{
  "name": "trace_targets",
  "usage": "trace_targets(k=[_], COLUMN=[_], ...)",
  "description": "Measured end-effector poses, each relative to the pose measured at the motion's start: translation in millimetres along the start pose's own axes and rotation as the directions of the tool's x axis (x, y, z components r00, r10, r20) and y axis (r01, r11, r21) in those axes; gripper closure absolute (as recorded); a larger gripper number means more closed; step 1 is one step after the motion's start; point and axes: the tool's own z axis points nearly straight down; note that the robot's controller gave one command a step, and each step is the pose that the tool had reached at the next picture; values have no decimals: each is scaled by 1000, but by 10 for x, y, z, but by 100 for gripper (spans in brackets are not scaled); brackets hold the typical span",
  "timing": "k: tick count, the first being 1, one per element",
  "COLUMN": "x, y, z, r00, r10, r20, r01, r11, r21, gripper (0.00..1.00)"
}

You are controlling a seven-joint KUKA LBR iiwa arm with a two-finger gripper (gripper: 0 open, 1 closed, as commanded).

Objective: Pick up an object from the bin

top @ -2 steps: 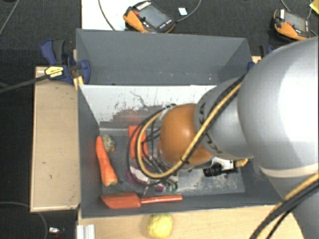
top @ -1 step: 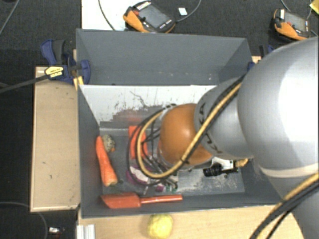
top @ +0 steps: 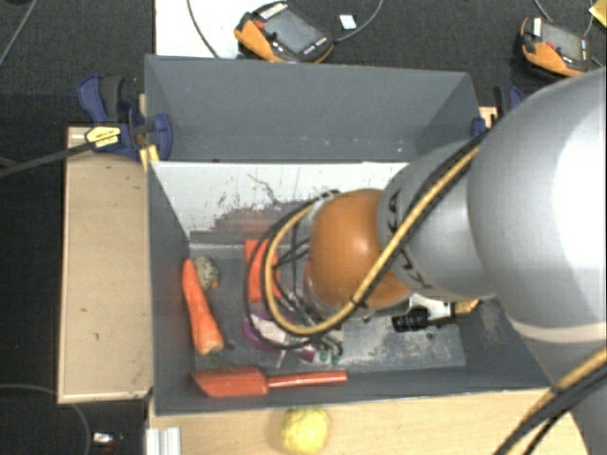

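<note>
An orange carrot [top: 201, 309] lies along the bin's left wall, tip pointing to the back. Beside its upper end sits a small grey-green lump [top: 208, 273]. Along the front wall lies a red flat tool [top: 268, 382], its broad end to the left and its thin handle to the right. An orange-red strip [top: 254, 271] and a purple and white thing [top: 266, 333] show in the middle of the bin, both partly hidden under the arm. A small black cylinder [top: 415, 321] lies at the right.
The arm reaches in from the right. Its orange dome cover and looped yellow and black cables hang over the middle of the bin and hide the floor beneath. A yellow ball [top: 303, 430] rests outside the bin, on the board in front.
</note>
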Motion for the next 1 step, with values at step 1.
trace_targets(k=[1], x=[14], y=[-7], z=[-343], r00=[1000], r10=[0], r20=[-7], r01=[0], r11=[1000], r21=[4], gripper=[100])
